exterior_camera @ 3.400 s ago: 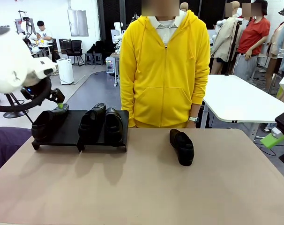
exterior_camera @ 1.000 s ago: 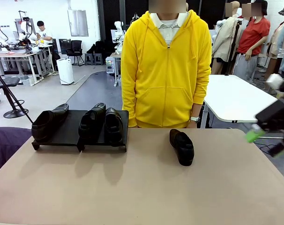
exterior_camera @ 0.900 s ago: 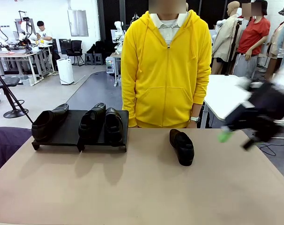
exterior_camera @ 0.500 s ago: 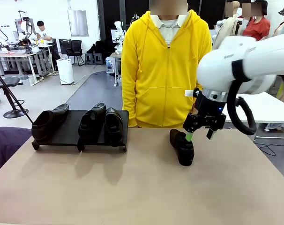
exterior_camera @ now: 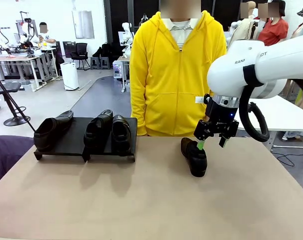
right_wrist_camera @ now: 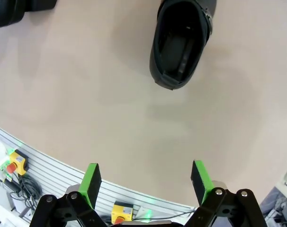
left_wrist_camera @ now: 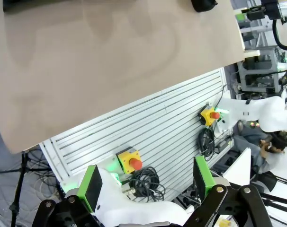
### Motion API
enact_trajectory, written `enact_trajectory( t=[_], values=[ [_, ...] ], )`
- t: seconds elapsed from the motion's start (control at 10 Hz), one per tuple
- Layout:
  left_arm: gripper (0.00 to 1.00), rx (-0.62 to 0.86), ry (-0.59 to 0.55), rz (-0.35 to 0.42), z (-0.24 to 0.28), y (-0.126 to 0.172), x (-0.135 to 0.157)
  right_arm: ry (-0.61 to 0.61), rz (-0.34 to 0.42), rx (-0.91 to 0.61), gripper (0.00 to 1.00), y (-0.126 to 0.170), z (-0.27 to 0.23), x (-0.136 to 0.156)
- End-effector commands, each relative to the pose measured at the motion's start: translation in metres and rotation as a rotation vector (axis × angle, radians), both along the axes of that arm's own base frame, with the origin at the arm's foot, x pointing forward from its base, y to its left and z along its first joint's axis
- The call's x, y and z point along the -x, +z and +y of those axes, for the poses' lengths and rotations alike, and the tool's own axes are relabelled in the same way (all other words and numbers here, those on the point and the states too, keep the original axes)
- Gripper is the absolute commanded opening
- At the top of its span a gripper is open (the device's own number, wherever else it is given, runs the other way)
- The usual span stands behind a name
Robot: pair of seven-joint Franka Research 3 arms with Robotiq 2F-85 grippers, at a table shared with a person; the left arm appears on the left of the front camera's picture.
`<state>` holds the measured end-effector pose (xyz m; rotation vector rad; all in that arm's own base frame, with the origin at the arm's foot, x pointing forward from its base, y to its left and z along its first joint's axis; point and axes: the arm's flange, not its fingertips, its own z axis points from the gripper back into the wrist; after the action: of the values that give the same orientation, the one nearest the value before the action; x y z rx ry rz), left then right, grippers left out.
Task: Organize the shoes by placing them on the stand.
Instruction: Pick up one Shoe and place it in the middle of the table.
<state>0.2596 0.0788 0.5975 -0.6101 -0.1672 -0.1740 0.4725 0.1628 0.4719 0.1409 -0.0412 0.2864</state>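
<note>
One shoe (exterior_camera: 194,156) lies alone on the table (exterior_camera: 141,200), away from the rack (exterior_camera: 71,142) where three shoes (exterior_camera: 99,131) sit. The right gripper (exterior_camera: 211,139) hangs just above it, fingers spread wide, holding nothing. It could bump the shiny shoe sideways or pinch badly and let it slip. The left gripper (left_wrist_camera: 146,182) is spread too.

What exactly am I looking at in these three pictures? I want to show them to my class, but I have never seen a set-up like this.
This is a two-armed robot at a tan table, with a person in a yellow hoodie standing opposite. The front picture looks across the table from the robot's side. The other two come from cameras on the robot's wrists, looking along each gripper's green-padded fingers. Three black shoes sit on a low black stand; a fourth shoe lies loose on the table. The right gripper hangs open just above that shoe, holding nothing. The left gripper is open too, over the table's near edge.
</note>
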Motion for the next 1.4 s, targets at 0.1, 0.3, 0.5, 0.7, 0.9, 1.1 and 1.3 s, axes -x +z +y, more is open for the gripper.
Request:
enact_trajectory(
  t=[0.1, 0.3, 0.5, 0.7, 0.9, 1.1, 1.3],
  values=[
    [1.0, 0.009, -0.006, -0.015, 0.002, -0.001, -0.001, 0.039, 0.048, 0.018, 1.0, -0.039, 0.027, -0.071],
    [1.0, 0.009, -0.006, -0.015, 0.002, -0.001, -0.001, -0.028, 0.004, 0.004, 1.0, -0.068, 0.036, -0.107],
    [1.0, 0.009, -0.006, -0.015, 0.002, -0.001, -0.001, -0.049, -0.017, 0.0, 1.0, -0.089, 0.039, -0.123],
    [1.0, 0.009, -0.006, -0.015, 0.002, -0.001, -0.001, -0.042, -0.007, 0.008, 1.0, -0.102, 0.042, -0.132],
    [1.0, 0.009, -0.006, -0.015, 0.002, -0.001, -0.001, -0.059, 0.077, -0.03, 1.0, -0.116, 0.039, -0.141],
    [1.0, 0.009, -0.006, -0.015, 0.002, -0.001, -0.001, -0.048, 0.072, -0.046, 1.0, -0.116, 0.038, -0.139],
    [1.0, 0.009, -0.006, -0.015, 0.002, -0.001, -0.001, -0.023, 0.07, -0.024, 0.76, -0.118, 0.042, -0.14]
  ],
)
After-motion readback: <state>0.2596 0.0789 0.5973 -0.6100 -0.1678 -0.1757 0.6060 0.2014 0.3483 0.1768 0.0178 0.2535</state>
